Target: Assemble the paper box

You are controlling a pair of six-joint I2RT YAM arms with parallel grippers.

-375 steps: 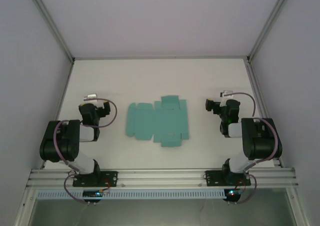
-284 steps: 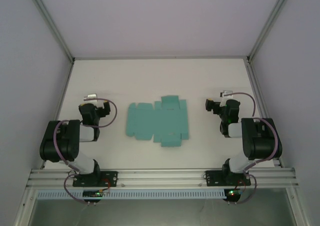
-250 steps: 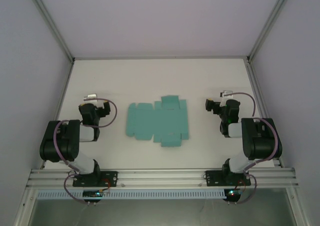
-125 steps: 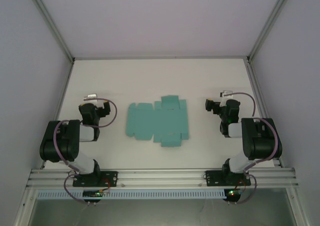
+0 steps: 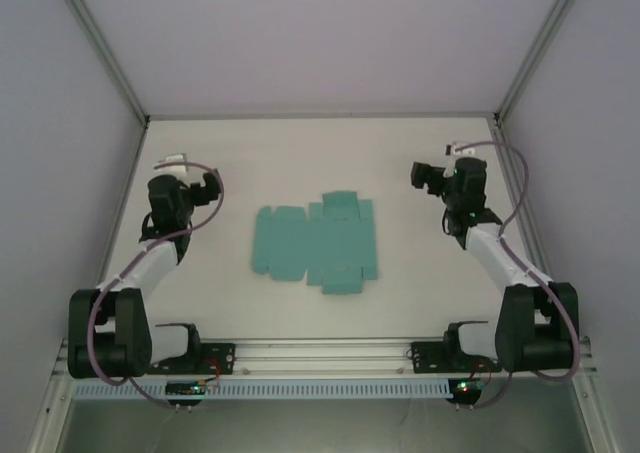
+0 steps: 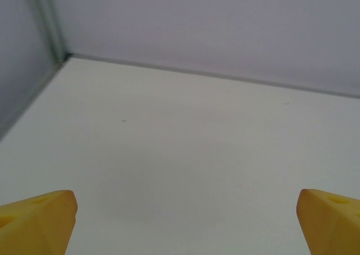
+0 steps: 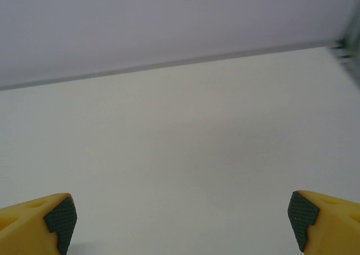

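— Pale lilac walls (image 5: pixel 320 33) close in a white table (image 5: pixel 300 163), and the overhead picture is soft. What can't you make out?

— Creases on the paper box (image 5: pixel 315 245). It reads as one teal shape with notched edges and little more. The left gripper (image 6: pixel 185 210) and the right gripper (image 7: pixel 181 214) are cut down to yellow tips at the bottom corners of their wrist views. From above, their fingers are too dark and small to pick out.

— How does the card lie?

— Flat and unfolded at mid-table, between the two grippers and well apart from both. Its long axis runs left to right. Short flaps stick out toward the far wall and toward the near edge.

— And the pincers?

— The left one is spread wide, a tip at each edge of its view, bare table between them, holding and touching nothing. The right stands just as wide, dark pads (image 7: pixel 59 217) facing inward, and is likewise empty.

— Which way do they face?

— Both toward the line where table meets far wall. The left sees the corner post (image 6: pixel 48 24) at its upper left.
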